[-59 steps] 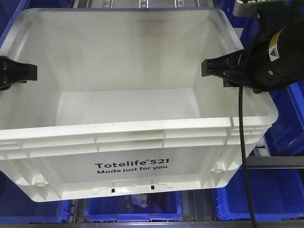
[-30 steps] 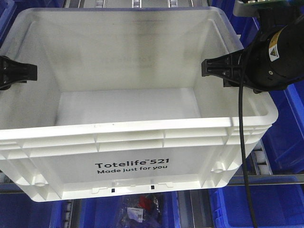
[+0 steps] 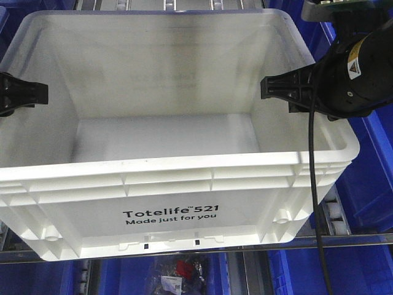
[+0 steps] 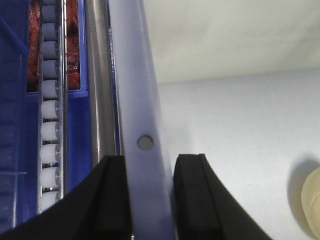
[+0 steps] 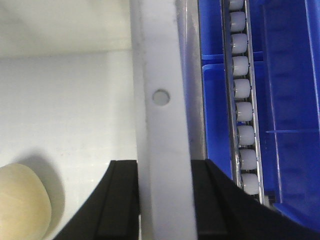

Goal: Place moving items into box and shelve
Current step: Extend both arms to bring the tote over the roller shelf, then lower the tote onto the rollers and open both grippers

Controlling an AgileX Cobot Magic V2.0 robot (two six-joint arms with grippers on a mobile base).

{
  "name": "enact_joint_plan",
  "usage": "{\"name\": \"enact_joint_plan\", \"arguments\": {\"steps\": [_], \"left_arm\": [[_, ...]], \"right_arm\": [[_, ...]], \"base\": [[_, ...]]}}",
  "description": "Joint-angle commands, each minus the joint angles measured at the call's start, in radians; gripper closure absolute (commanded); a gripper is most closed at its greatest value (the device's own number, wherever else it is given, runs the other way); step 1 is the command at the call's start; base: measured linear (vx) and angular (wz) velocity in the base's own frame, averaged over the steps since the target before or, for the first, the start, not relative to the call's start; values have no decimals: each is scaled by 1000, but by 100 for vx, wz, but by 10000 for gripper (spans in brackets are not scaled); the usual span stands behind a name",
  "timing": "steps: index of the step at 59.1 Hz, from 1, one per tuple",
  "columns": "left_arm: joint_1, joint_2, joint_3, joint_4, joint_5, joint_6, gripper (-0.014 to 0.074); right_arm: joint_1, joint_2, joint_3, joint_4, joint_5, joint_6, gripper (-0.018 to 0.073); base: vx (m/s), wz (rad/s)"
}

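I am gripping the box point(image 3: 169, 215) by its two side walls, my left gripper point(image 4: 149, 200) and right gripper point(image 5: 164, 200) each clamping a rim, carrying it level above the blue bins point(image 3: 362, 160), a pale moving item point(image 5: 22, 205) resting inside.

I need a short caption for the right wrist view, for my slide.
Right gripper clamps the white box side rim; a pale yellow item lies inside, roller rail alongside.
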State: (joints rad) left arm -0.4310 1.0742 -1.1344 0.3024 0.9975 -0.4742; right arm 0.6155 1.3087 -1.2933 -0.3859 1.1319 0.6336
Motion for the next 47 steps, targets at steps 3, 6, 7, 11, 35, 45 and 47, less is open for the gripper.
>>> {"name": "enact_joint_plan", "arguments": {"steps": [3, 6, 7, 11, 35, 45, 47], "left_arm": [[-4, -34, -43, 68, -125, 17, 428], [-4, -34, -43, 68, -125, 17, 428], [-4, -34, -43, 68, -125, 17, 428], [-4, -34, -43, 68, -125, 17, 428], [-4, -25, -7, 93, -236, 19, 428], [-3, 15, 71, 181, -386, 19, 428], [-3, 26, 79, 220, -406, 17, 428]], "right_arm": [[-7, -35, -40, -123, -43, -4, 449], [-7, -35, -40, -123, -43, -4, 449], [-7, -35, -40, -123, -43, -4, 449], [-7, -35, -40, -123, -47, -4, 449], [-7, -32, -40, -141, -172, -4, 449], [-7, 27, -40, -182, -261, 8, 449], [-8, 49, -40, -200, -274, 24, 449]], "base": [[0, 0], [0, 0], [0, 0], [0, 0], [0, 0], [0, 0], [0, 0]]}}
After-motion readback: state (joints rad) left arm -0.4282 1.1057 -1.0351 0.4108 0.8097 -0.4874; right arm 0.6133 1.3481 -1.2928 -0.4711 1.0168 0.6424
